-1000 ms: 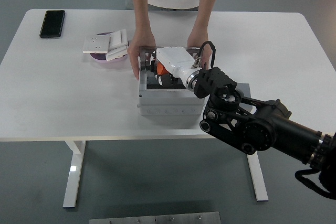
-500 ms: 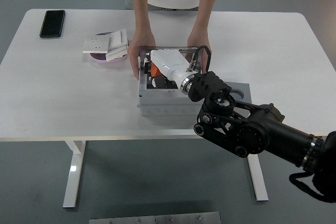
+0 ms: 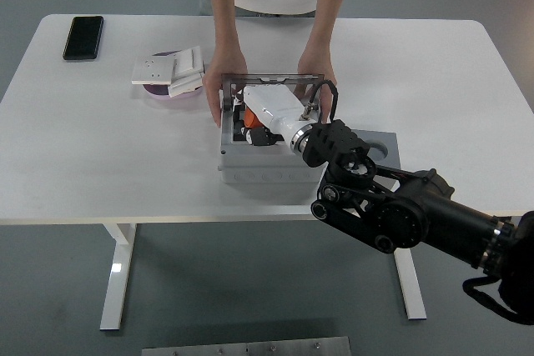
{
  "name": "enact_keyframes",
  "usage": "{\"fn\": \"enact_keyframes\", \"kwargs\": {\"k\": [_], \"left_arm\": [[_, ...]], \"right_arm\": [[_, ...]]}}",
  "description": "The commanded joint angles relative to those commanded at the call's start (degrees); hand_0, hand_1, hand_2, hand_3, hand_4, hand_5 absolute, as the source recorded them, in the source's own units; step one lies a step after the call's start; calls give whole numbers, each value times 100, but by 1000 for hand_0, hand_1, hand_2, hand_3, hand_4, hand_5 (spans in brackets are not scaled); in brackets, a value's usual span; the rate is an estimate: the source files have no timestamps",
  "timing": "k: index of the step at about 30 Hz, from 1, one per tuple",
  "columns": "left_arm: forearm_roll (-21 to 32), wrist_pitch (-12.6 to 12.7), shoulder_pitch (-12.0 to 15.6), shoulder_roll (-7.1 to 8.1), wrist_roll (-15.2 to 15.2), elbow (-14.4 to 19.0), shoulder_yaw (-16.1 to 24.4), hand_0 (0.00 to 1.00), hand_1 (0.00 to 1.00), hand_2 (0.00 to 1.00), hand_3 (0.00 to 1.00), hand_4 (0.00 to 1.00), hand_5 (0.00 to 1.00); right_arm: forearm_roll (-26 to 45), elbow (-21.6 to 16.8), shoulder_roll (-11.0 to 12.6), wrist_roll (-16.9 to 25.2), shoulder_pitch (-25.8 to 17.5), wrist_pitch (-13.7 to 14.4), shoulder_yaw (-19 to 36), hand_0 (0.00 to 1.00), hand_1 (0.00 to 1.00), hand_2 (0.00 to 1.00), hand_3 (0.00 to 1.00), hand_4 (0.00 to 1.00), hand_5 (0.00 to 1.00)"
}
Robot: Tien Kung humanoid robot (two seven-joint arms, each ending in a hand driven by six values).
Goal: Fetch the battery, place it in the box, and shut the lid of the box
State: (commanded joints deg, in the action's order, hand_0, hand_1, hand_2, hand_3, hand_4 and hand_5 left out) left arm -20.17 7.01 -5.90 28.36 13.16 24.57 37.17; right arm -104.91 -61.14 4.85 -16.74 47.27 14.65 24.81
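While my right hand (image 3: 334,141) reaches in from the lower right over the grey box (image 3: 267,160), its black fingers (image 3: 321,137) are down inside the box, below the hand's own white shell (image 3: 274,107), which lies tilted across the open top of the box, w/ its far end up near the back rim. Orange and black parts show inside the box under it. A person at the far side has both hands (image 3: 224,81) on the box, one at the left rim, the other at the back right corner. The white table (image 3: 83,147) is matte and mostly bare: a black phone (image 3: 83,37) near the far left corner, white wall-switch plates (image 3: 171,68) stacked on a purple dish left of the box, a grey tray (image 3: 380,146) just right of it. Grey-blue floor all round; white table legs below.
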Motion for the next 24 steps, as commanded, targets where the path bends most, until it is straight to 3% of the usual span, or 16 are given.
{"fn": "enact_keyframes", "kwargs": {"k": [9,22,23,24], "left_arm": [[-3,-10,4,-7,-5,0,-12,642,744,598,539,413,2],[-4,-14,-5,0,-15,-1,-19,642,744,598,538,412,2],[-7,-14,-6,0,-13,-1,-17,641,744,598,538,413,2],[-8,-15,-7,1,-13,0,-18,641,744,598,538,413,2]], "right_arm": [[76,154,-48,154,-28,226,-36,305,272,284,289,90,2],[167,181,-29,257,-49,287,19,317,274,286,291,97,2],[172,185,-29,263,-53,292,16,455,326,396,419,350,2],[176,189,-30,266,-55,292,12,455,326,396,419,350,2]]}}
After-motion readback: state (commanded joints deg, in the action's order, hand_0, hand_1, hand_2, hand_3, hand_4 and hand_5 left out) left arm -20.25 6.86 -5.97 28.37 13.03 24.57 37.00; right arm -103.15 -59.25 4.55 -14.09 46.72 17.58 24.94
